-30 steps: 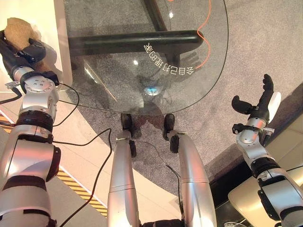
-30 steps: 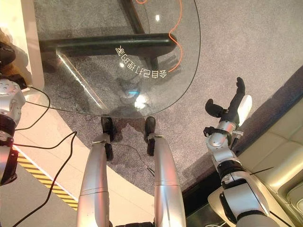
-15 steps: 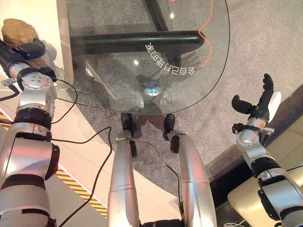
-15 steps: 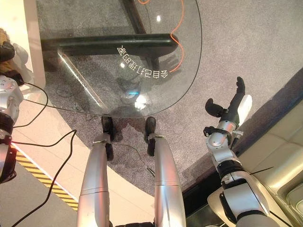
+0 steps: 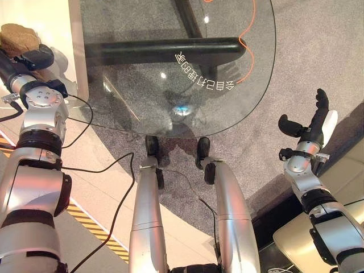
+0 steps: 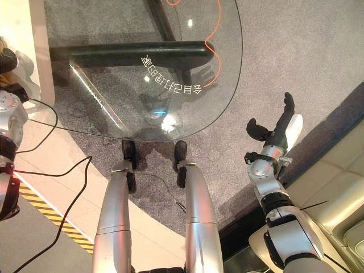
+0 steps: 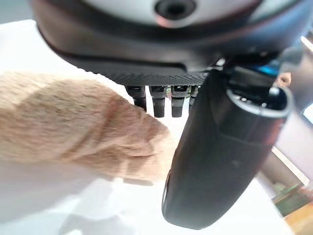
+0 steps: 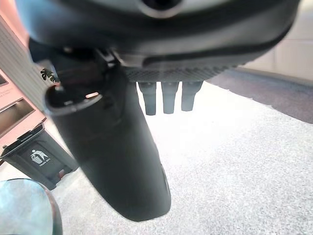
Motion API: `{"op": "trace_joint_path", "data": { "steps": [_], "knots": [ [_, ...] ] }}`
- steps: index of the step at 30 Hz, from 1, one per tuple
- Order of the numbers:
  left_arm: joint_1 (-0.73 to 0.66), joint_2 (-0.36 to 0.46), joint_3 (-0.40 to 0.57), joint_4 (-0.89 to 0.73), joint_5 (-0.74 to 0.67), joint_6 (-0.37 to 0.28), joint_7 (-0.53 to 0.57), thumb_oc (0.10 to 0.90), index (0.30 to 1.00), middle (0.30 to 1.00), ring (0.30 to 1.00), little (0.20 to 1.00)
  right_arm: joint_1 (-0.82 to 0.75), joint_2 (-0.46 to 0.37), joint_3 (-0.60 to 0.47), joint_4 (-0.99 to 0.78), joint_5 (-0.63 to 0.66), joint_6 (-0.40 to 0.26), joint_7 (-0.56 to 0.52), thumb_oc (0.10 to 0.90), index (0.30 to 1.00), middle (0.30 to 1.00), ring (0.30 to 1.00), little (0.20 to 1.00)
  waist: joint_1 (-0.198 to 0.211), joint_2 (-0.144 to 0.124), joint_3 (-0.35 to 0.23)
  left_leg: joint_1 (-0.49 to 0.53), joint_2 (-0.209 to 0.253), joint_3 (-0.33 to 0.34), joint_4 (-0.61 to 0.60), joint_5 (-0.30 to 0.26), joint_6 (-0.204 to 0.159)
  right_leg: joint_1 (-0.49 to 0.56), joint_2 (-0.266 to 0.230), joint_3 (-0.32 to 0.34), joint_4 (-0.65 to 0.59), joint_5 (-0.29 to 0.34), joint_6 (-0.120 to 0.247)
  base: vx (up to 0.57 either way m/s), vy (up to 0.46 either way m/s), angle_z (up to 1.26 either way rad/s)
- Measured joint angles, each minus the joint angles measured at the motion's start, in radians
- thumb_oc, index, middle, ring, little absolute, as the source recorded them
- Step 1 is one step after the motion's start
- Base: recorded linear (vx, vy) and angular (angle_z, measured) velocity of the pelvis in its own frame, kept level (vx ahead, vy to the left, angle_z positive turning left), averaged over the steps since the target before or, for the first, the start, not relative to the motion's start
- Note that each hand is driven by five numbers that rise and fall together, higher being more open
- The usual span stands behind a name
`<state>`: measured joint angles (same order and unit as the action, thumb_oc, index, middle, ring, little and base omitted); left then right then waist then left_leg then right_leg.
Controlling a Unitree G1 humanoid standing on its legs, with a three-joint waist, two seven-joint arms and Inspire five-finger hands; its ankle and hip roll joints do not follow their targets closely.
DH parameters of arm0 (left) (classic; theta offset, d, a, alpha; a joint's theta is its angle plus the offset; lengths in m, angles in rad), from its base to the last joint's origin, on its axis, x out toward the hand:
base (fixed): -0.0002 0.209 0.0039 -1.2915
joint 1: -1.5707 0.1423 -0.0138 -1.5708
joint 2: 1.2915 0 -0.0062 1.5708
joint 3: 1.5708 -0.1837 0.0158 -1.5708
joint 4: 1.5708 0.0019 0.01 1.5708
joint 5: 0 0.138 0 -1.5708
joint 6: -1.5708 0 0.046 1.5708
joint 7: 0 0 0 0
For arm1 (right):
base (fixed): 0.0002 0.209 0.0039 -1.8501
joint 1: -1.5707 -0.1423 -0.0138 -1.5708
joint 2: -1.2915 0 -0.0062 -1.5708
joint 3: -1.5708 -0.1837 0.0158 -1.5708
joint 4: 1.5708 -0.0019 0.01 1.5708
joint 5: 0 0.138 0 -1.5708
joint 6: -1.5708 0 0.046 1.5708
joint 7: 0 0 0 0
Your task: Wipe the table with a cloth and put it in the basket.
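A tan cloth [image 5: 16, 37] lies on a white tabletop [image 5: 54, 17] at the far left. My left hand [image 5: 35, 57] is right behind it. In the left wrist view the cloth [image 7: 73, 127] lies against the straight fingers [image 7: 159, 100] and touches the thumb [image 7: 220, 156], with nothing curled round it. My right hand [image 5: 310, 122] hangs open over the grey carpet at the right, thumb spread, holding nothing; its wrist view shows the thumb [image 8: 112, 147] over bare carpet.
A round glass table [image 5: 227, 108] on a black frame [image 5: 165, 51] stands in front of me, an orange cable [image 5: 245, 40] beneath it. A beige sofa [image 6: 341, 165] is at the lower right. A dark bin [image 8: 39, 159] stands beyond the right hand.
The cloth has shifted a little to the left and lies flatter on the white top. My left hand moved slightly with it. The right hand has not moved.
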<state>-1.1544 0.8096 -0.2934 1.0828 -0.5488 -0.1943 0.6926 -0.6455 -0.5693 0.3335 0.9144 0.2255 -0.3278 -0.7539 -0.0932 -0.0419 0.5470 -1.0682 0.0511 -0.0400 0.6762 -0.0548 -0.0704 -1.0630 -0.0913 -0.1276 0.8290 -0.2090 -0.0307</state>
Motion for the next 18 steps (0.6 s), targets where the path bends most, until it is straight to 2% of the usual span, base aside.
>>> {"op": "trace_joint_path", "data": {
  "steps": [3,7,13,16,18],
  "knots": [
    [0.068,-0.001,0.051,-0.038,-0.051,-0.079,-0.002,0.8,0.9,0.9,0.9,0.9,0.036,0.051,0.0,0.005,0.0,0.001,0.008,0.8,0.9,0.9,0.9,0.9,-0.009,-0.003,0.0,0.082,-0.001,0.001,-0.057,0.011,-0.004,0.076,0.001,0.0,-0.046,0.004,0.002,-0.02,-0.042,0.02],
    [0.189,-0.007,0.157,-0.064,-0.125,-0.142,-0.049,0.8,0.9,0.9,0.9,0.9,0.106,0.107,-0.001,0.088,0.005,0.013,0.121,0.8,0.9,0.9,0.9,0.9,-0.003,-0.003,-0.001,0.296,0.003,0.008,-0.217,0.055,-0.01,0.268,0.008,-0.005,-0.172,0.032,0.007,0.05,-0.038,0.02],
    [0.348,0.008,0.306,-0.126,-0.144,-0.154,-0.159,0.8,0.9,0.9,0.9,0.9,0.217,0.106,-0.059,0.137,0.019,0.037,0.259,0.8,0.9,0.9,0.9,0.9,0.038,0.006,-0.008,0.531,0.015,0.03,-0.392,0.093,-0.003,0.492,0.024,-0.003,-0.34,0.068,0.022,0.07,0.013,-0.07],
    [0.487,-0.003,0.312,-0.211,-0.14,-0.148,-0.236,0.8,0.9,0.9,0.9,0.9,0.256,0.107,-0.079,0.129,0.018,0.057,0.287,0.8,0.9,0.9,0.9,0.9,0.042,0.019,-0.018,0.632,0.012,0.035,-0.471,0.113,0.007,0.596,0.024,-0.003,-0.418,0.094,0.035,0.05,0.028,0.01],
    [0.57,-0.038,0.317,-0.247,-0.134,-0.146,-0.288,0.8,0.9,0.9,0.9,0.9,0.297,0.109,-0.122,0.131,0.017,0.061,0.309,0.8,0.9,0.9,0.9,0.9,0.059,0.037,-0.039,0.699,0.008,0.048,-0.521,0.122,0.018,0.662,0.021,0.001,-0.474,0.106,0.046,0.1,0.052,-0.03]
  ]
}}
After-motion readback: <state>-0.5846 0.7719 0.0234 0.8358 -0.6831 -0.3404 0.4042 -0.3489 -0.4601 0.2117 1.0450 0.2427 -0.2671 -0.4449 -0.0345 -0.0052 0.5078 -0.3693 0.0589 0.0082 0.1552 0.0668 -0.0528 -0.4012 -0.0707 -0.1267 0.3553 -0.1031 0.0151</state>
